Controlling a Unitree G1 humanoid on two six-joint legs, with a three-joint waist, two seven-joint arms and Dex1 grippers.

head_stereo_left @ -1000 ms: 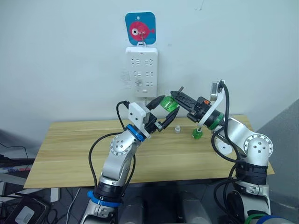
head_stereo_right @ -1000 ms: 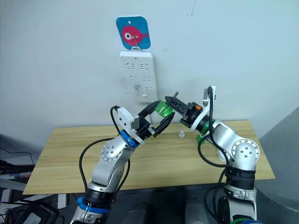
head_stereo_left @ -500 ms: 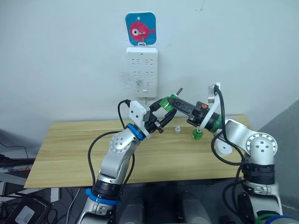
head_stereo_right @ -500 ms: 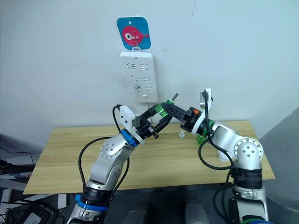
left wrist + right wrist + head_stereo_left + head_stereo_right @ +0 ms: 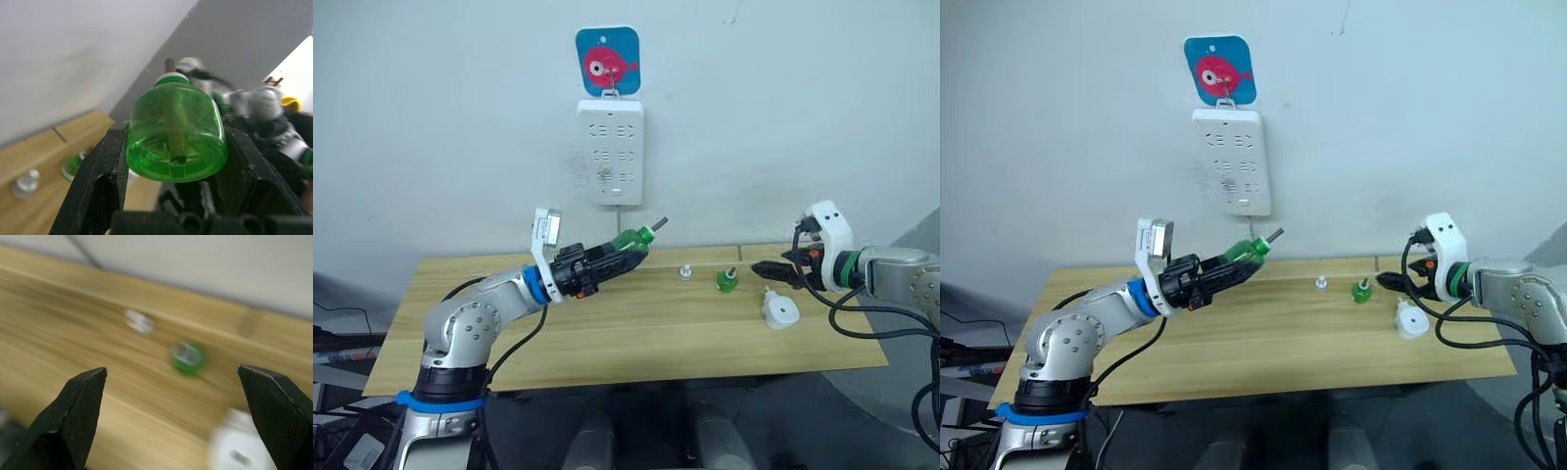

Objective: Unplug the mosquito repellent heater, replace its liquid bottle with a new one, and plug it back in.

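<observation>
Green bottle [image 5: 628, 241] in left claw [image 5: 607, 259], heater [image 5: 779, 311] on wooden table [image 5: 636, 333]

Table: light wooden table [image 5: 607, 333] — planks running side to side, set against the wall.
Middle rear: small clear cap [image 5: 685, 271], upright, near the back edge.
Right of it: green bottle [image 5: 726, 281], standing, close by but apart.
Right end: mosquito repellent heater [image 5: 779, 310] — white, round, lying on the wood, just beside the green bottle, not touching.

Head stereo pair looks fwd/down over tabletop [image 5: 636, 333] toward far wall; wrist cams sit close behind fingers, sharing tabletop.
</observation>
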